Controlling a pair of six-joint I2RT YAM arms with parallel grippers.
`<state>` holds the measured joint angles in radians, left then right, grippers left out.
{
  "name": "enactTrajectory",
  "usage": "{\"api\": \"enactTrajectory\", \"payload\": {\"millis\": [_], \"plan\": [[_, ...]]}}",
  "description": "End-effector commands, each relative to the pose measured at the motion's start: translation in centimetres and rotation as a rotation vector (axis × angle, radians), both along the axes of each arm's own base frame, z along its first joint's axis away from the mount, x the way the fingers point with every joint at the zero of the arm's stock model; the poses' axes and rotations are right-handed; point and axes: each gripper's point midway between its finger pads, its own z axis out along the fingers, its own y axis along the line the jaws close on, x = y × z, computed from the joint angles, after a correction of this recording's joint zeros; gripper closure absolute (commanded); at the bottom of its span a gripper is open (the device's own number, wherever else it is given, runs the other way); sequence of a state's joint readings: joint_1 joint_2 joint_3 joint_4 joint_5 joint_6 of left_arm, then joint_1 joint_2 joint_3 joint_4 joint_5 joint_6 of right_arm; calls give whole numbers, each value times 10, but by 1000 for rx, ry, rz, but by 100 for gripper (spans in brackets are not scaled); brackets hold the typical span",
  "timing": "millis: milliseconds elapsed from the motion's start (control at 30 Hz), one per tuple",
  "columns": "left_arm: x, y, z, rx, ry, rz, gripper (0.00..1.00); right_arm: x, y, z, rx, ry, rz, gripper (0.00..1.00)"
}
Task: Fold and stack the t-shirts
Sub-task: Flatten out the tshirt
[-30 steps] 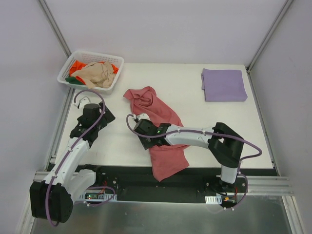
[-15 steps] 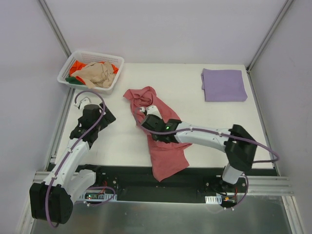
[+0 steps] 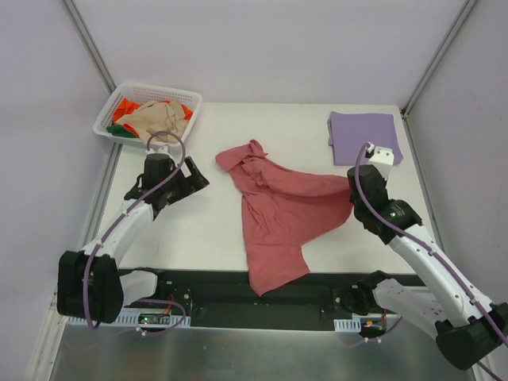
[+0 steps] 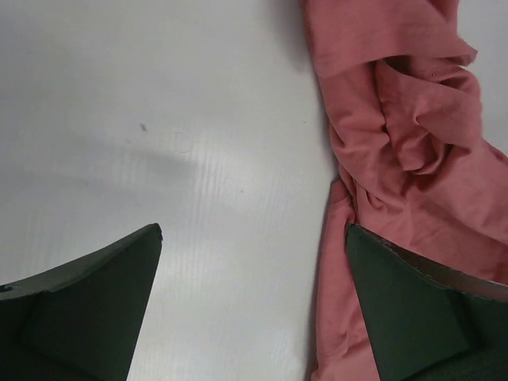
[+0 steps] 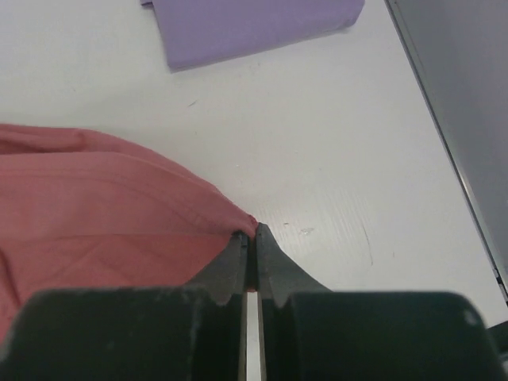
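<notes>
The rose-red t-shirt (image 3: 282, 208) lies partly spread in the middle of the table, its hem hanging over the near edge. My right gripper (image 3: 352, 193) is shut on the shirt's right edge (image 5: 252, 225) and holds it stretched to the right. My left gripper (image 3: 200, 176) is open just left of the shirt's collar end; the bunched red cloth (image 4: 397, 143) lies by its right finger (image 4: 413, 309). A folded lavender t-shirt (image 3: 364, 136) lies at the back right, also in the right wrist view (image 5: 254, 24). Beige (image 3: 155, 119), orange and green shirts are in the basket.
A white lattice basket (image 3: 179, 135) stands at the back left corner, partly over the table's edge. Grey walls and frame rails close in the table at left, right and back. A black strip runs along the near edge (image 3: 198, 287).
My right gripper took hold of the shirt's edge and pulled it far to the right, spreading the cloth. My left gripper moved right and back toward the collar end.
</notes>
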<state>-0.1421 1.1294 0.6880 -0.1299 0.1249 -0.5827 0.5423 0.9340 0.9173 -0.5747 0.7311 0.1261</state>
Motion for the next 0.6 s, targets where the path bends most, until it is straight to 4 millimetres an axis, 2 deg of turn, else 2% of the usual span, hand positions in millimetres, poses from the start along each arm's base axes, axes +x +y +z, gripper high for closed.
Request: {"api": "enactTrajectory", "payload": {"millis": [0, 100, 267, 400, 467, 567], "plan": [[31, -41, 25, -136, -66, -179, 1, -3, -6, -14, -25, 35, 32, 100], [45, -71, 27, -160, -64, -289, 1, -2, -8, -20, -37, 62, 34, 100], [74, -109, 25, -185, -36, -395, 1, 1, -11, -30, -61, 107, 22, 100], [105, -126, 19, -193, -21, -406, 1, 2, -13, -35, -65, 128, 15, 100], [125, -133, 23, -186, -40, -399, 1, 3, -15, -37, -70, 134, 11, 100], [144, -136, 5, -142, 3, -386, 4, 3, -20, -40, -81, 147, -3, 100]]}}
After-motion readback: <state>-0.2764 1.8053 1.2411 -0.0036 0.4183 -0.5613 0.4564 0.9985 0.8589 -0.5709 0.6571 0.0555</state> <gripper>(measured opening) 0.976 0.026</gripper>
